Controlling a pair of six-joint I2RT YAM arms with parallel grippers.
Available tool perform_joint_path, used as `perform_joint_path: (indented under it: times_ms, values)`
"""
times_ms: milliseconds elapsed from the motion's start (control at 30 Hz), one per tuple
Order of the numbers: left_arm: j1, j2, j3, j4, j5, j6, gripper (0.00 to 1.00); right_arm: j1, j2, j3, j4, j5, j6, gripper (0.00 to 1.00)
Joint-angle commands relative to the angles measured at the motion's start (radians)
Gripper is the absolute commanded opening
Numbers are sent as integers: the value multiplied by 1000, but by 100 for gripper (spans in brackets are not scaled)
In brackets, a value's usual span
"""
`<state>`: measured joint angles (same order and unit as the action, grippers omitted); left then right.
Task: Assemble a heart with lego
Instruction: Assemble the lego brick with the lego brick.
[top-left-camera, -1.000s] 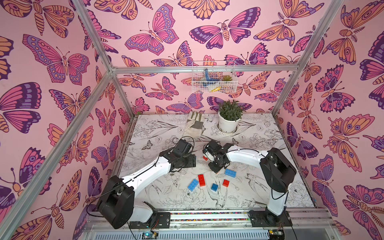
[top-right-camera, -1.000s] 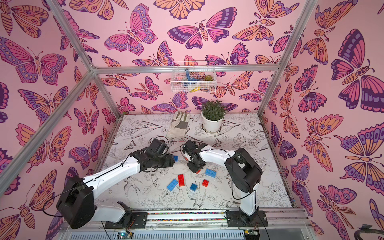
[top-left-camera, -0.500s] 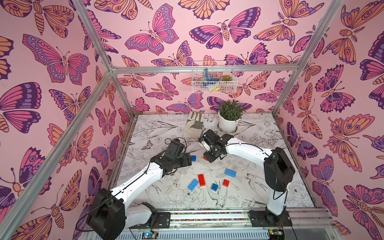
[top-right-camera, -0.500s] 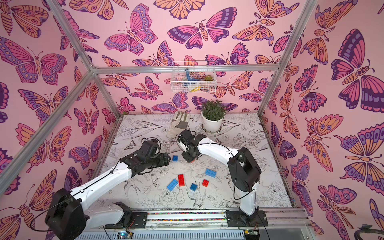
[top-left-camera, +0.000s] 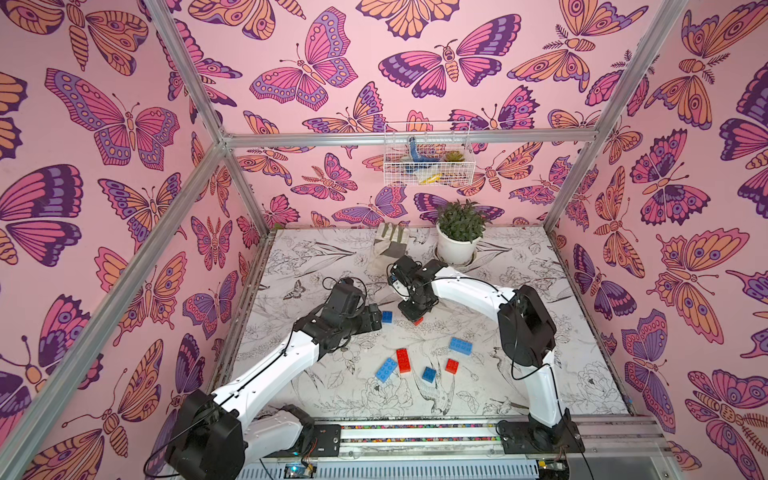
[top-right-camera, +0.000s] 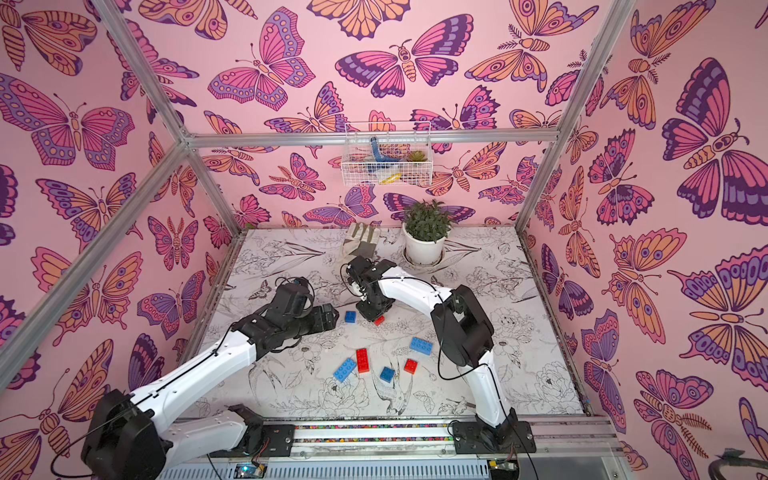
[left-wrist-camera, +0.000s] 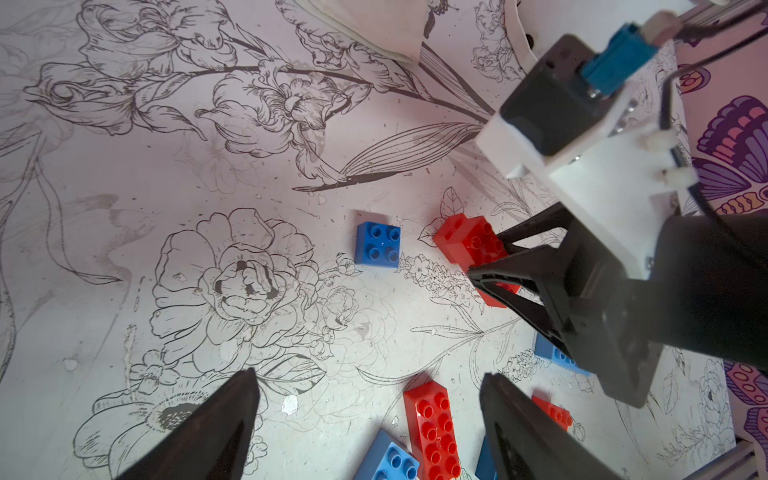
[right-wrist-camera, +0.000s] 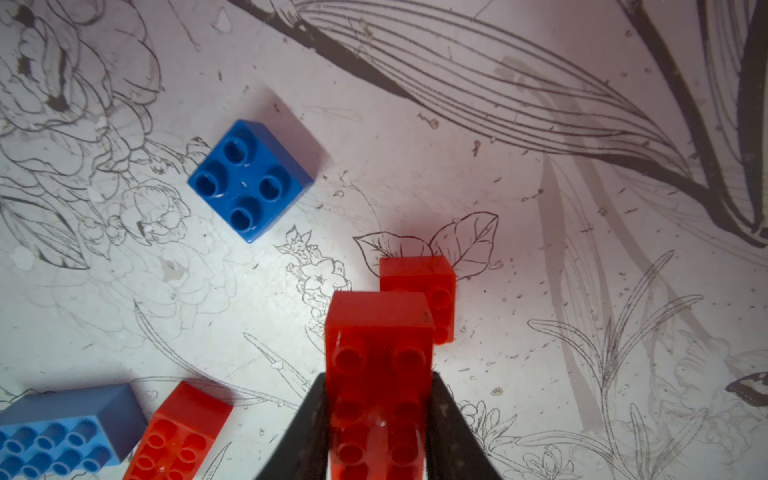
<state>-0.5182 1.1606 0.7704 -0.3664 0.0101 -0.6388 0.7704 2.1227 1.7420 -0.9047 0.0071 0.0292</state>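
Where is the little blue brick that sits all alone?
Start at the potted plant at the back of the table and come forward to the two claws. Between the left claw and the right claw, which grips a long red brick, lies a square four-stud blue brick. The other blue bricks lie further forward, mixed with red ones.

In a top view, a square brick (top-left-camera: 386, 316) lies mid-frame, a long brick (top-left-camera: 418, 321) just right of it, five bricks (top-left-camera: 403, 360) clustered below.
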Motion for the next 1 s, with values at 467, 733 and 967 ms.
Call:
perform_joint_path:
  times_ms: [467,733,967]
  values:
    - [22,-44,-35,4,-17,2,96,-37,93,126,-107,-1,-65,21]
    - [30,-39,-36,3,-10,-1,97,-38,127,154,-120,-29,-83,20]
    - [37,-42,-40,4,-10,-3,98,-40,158,179,-132,-44,-104,19]
